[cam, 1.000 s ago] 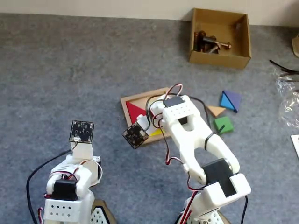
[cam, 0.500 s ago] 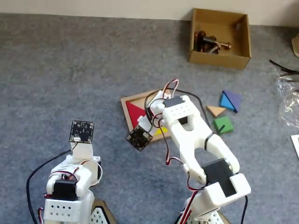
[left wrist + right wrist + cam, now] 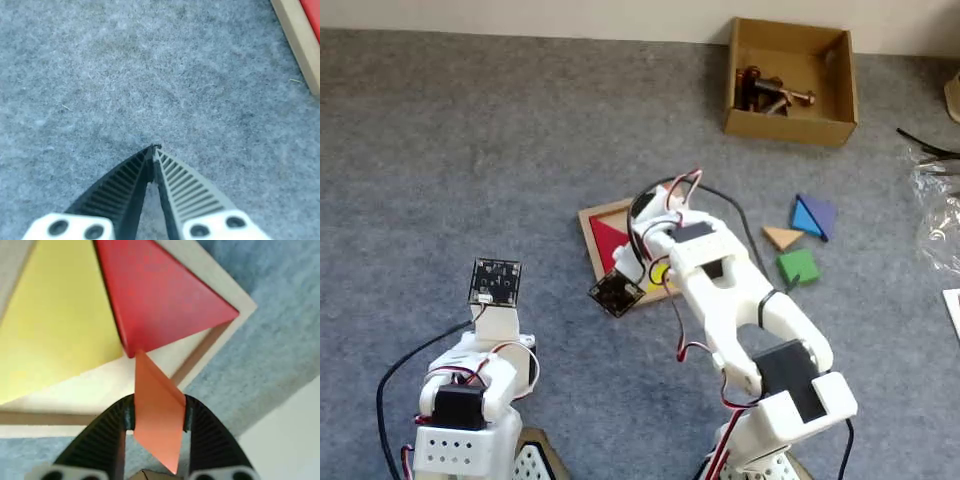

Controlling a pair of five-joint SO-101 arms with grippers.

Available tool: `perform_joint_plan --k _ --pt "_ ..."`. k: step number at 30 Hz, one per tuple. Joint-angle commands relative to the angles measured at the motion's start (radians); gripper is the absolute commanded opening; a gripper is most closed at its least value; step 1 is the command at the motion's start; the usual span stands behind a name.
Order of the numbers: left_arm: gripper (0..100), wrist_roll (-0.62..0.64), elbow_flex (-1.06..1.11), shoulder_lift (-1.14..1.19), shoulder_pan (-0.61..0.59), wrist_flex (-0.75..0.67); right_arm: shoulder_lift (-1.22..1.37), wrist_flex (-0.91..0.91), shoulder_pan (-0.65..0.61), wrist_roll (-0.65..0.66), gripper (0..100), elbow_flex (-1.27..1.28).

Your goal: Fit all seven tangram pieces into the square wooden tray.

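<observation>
Orange piece (image 3: 157, 412) is clamped in your right gripper (image 3: 159, 409) over the bare floor of the tray (image 3: 210, 347), by the tip of the red triangle (image 3: 160, 300), so lower it flat and slowly; your left gripper (image 3: 152, 150) is closed, empty.

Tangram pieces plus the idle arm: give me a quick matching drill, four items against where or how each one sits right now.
Items:
1. red triangle
2. orange piece
3. green square
4. left gripper

Places or states:
a. flat on the carpet, outside the tray
b. lying inside the tray
c. clamped between the jaws of the right gripper, over the tray's corner
d. shut, holding nothing, above bare carpet

Pairs: 1-b, 2-c, 3-a, 4-d
</observation>
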Motion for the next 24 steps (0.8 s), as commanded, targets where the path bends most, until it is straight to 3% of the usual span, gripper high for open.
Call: perform_joint_plan --k 1,9,15,21,24 --pt "1 0.006 0.019 -0.007 0.016 -0.003 -0.067 -0.091 0.01 0.006 2.7 0.015" --pt "1 0.006 0.019 -0.007 0.016 -0.003 -0.068 -0.217 0.01 0.005 2.7 0.088" --pt "1 0.006 0.019 -0.007 0.016 -0.003 -0.068 -0.222 0.005 -0.19 2.9 0.088" --pt "1 0.006 0.019 -0.007 0.016 -0.003 -0.068 -0.222 0.005 -0.213 2.9 0.114" --pt "1 0.006 0.019 -0.007 0.016 -0.003 -0.07 -0.228 0.005 -0.299 2.9 0.15"
